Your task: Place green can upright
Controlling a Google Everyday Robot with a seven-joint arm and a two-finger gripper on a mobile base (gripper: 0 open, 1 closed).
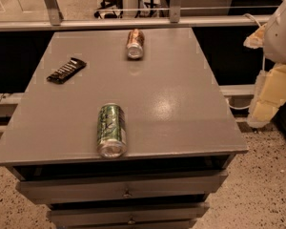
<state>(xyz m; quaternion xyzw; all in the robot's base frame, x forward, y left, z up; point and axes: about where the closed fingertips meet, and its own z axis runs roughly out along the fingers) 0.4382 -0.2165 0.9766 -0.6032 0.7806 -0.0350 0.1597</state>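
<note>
Speckled floor (271, 185) runs around a grey cabinet whose flat top is the surface (181, 94), with drawers (124, 187) below its front edge and a metal rail (133, 24) behind its far edge.

The green can (111, 130) lies on its side near the front of the surface, a little left of centre. Its long axis runs front to back, and its silver end sits just at the front lip, facing the camera. An orange can (135, 44) lies on its side near the far edge, well apart from the green one. A dark wrapped bar (66, 70) rests at the far left.

The pincer (267, 104) hangs off the right side of the surface, beyond its right edge, below the white shell of the arm (283, 30). It is fully open. It does not have the green can, which rests free on the surface.

From the pincer, the green can lies to the left and towards the front, across a wide bare stretch of grey. Nothing stands between them, so the reach across looks unobstructed.

A grip would most likely have to come across the can's body, at right angles to its front-to-back axis. The tight spot is the front lip: a nudge that way could probably roll or push the can off. The room behind the can and to either side seems ample for tipping it onto its base.
</note>
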